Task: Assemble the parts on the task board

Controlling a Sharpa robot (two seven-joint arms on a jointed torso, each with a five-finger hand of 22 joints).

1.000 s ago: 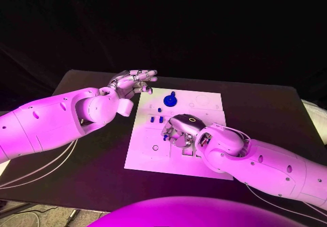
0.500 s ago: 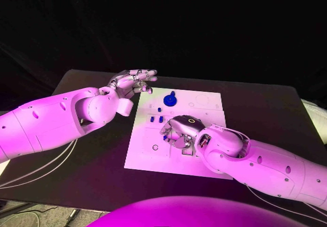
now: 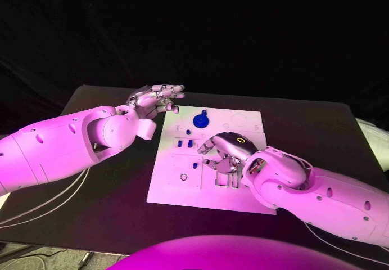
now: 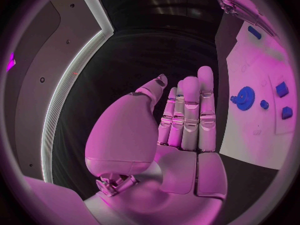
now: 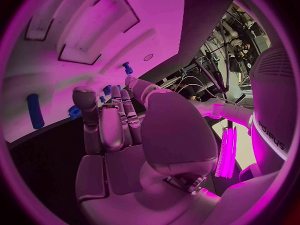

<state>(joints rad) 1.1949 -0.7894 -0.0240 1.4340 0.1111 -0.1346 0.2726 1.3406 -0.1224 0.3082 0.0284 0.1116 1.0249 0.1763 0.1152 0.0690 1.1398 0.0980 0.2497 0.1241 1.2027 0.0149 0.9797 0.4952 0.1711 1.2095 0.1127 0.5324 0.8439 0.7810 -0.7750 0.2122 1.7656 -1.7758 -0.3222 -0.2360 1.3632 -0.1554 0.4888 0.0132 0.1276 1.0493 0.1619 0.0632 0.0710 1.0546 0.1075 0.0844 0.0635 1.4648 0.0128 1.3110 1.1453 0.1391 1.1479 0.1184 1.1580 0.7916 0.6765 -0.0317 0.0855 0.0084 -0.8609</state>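
1. Right hand (image 3: 225,153) sits low over the middle of the task board (image 3: 243,194). We see its fingers (image 5: 111,127) extended side by side in the right wrist view, with nothing visibly in them. From the head view we cannot tell if a fingertip presses a part underneath.
2. Left hand (image 3: 155,98) hovers off the board's far left corner, fingers straight and together, palm bare. We read it as holding nothing.
3. Parts: blue gear (image 3: 201,120) stands on the far half of the board. Small blue pieces (image 3: 185,143) lie just beside the right hand. A blue peg (image 3: 197,165) sits near its fingers and a dark ring (image 3: 183,176) lies further out on the board's left side.
4. Risk: the right hand is close to the recesses, so we judge that a blind finger move could knock the nearby small pieces out of place or sweep the peg off its spot.
5. Risk: the board looks loose on the table (image 3: 97,185). A sideways push by the right hand could slide it, since the left hand isn't bracing it.
6. Risk: the left forearm lies near the board edge, so we think a swing inward may clip the gear.
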